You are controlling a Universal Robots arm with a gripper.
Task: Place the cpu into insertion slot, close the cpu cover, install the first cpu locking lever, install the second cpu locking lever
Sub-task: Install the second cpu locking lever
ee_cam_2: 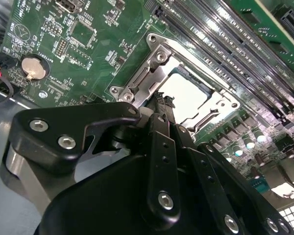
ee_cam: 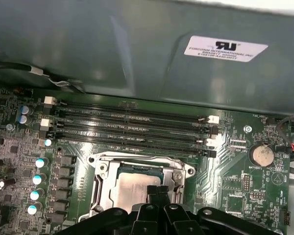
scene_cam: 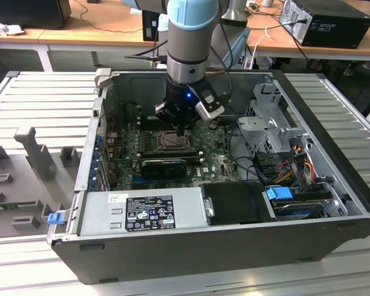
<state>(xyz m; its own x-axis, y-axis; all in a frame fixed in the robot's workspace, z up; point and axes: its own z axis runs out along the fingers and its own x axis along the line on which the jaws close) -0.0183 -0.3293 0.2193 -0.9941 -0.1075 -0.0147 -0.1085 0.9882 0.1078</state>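
Note:
The cpu (ee_cam: pixel 133 190) (ee_cam_2: pixel 186 92) lies flat in the insertion slot (scene_cam: pixel 171 142) on the green board, its pale metal top showing. The silver cpu cover (ee_cam: pixel 101 182) (ee_cam_2: pixel 148 73) lies down around the chip, framing it. My gripper (ee_cam: pixel 157 192) (ee_cam_2: pixel 161 100) (scene_cam: pixel 182 131) hangs straight over the socket, its black fingers pressed together and shut on nothing. The fingertips are at the socket's edge, just over the cover frame beside the chip. The fingers hide part of that edge.
Long black memory slots (ee_cam: pixel 132 129) run alongside the socket, next to the case wall (ee_cam: pixel 137 49). A coin battery (ee_cam: pixel 261 155) sits on the board. A black graphics card (scene_cam: pixel 163 165), the power supply (scene_cam: pixel 142 213) and a drive cage (scene_cam: pixel 271 123) crowd the case.

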